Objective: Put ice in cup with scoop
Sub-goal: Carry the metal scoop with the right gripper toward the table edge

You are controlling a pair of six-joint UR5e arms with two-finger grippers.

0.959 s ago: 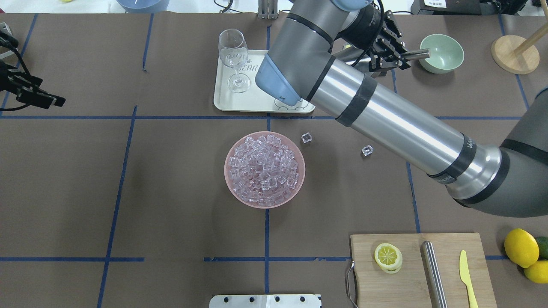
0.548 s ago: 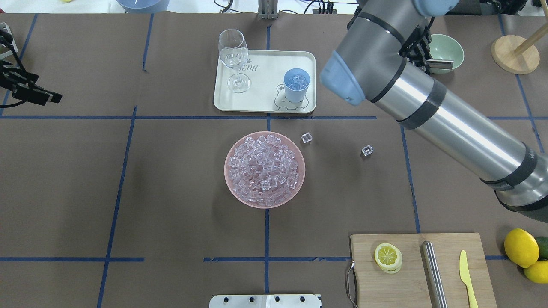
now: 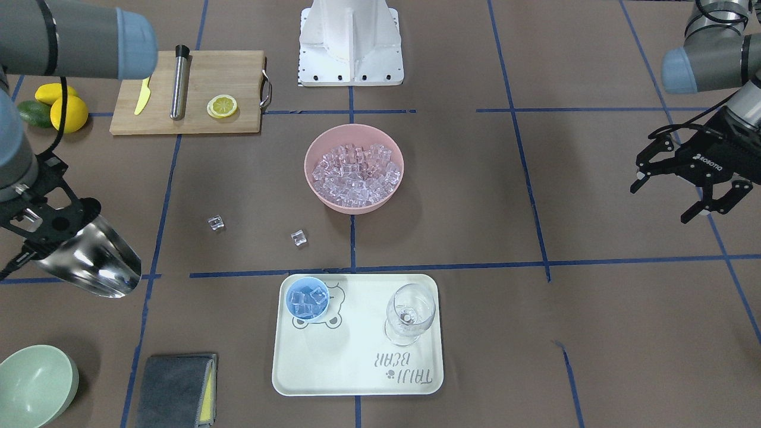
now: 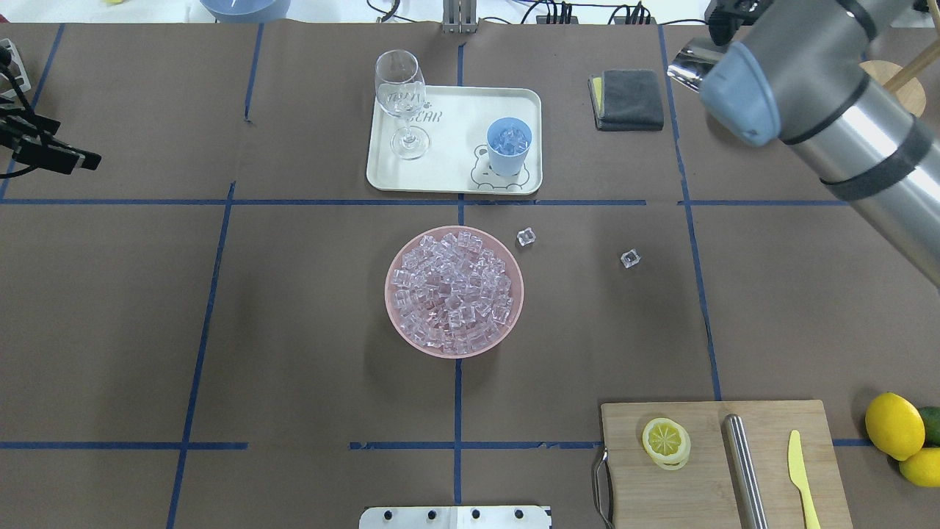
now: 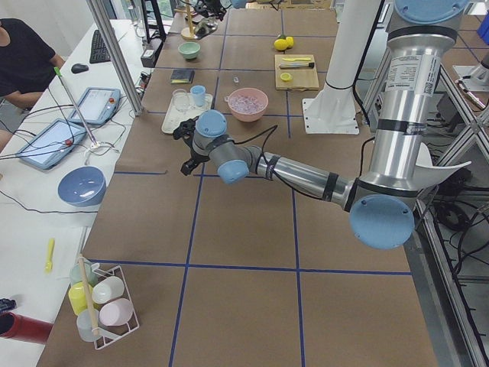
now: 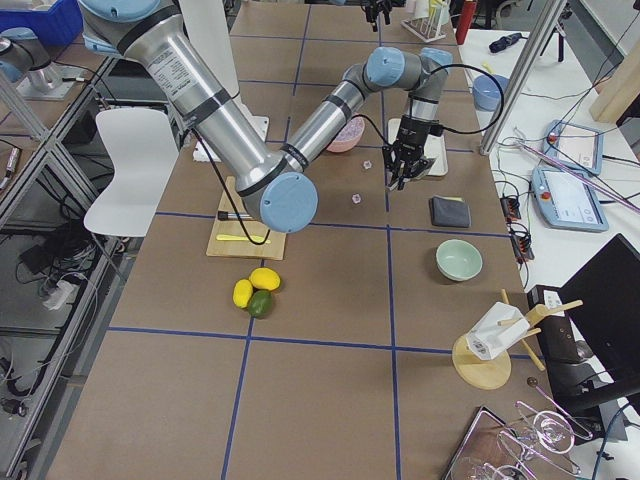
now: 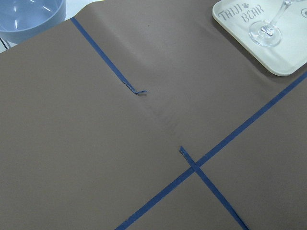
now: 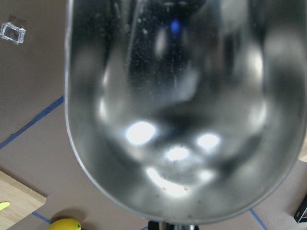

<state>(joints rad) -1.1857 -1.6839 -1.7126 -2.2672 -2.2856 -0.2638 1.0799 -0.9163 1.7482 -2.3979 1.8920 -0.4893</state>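
Observation:
The light-blue cup (image 4: 508,145) stands on the white tray (image 4: 448,180) with several ice cubes in it, and shows in the front view (image 3: 308,300). More ice (image 4: 454,286) fills the pink bowl (image 3: 354,202). Two loose cubes (image 4: 526,236) (image 4: 630,258) lie on the table. My right gripper (image 3: 53,229) is shut on the scoop (image 3: 98,264), held above the table well to the right of the tray. The scoop's trough (image 8: 182,110) is empty. My left gripper (image 3: 666,199) is open and empty at the far left side.
A wine glass (image 4: 400,95) stands on the tray beside the cup. A grey cloth (image 4: 628,99) and a pale green bowl (image 3: 32,383) lie near the scoop. A cutting board (image 4: 723,463) carries a lemon slice, a steel cylinder and a yellow knife. Lemons (image 4: 894,426) sit beside it.
My right arm has swung right, away from the tray, with the scoop, uncovering the cup and the grey cloth. The left gripper has drifted slightly toward the table's far side.

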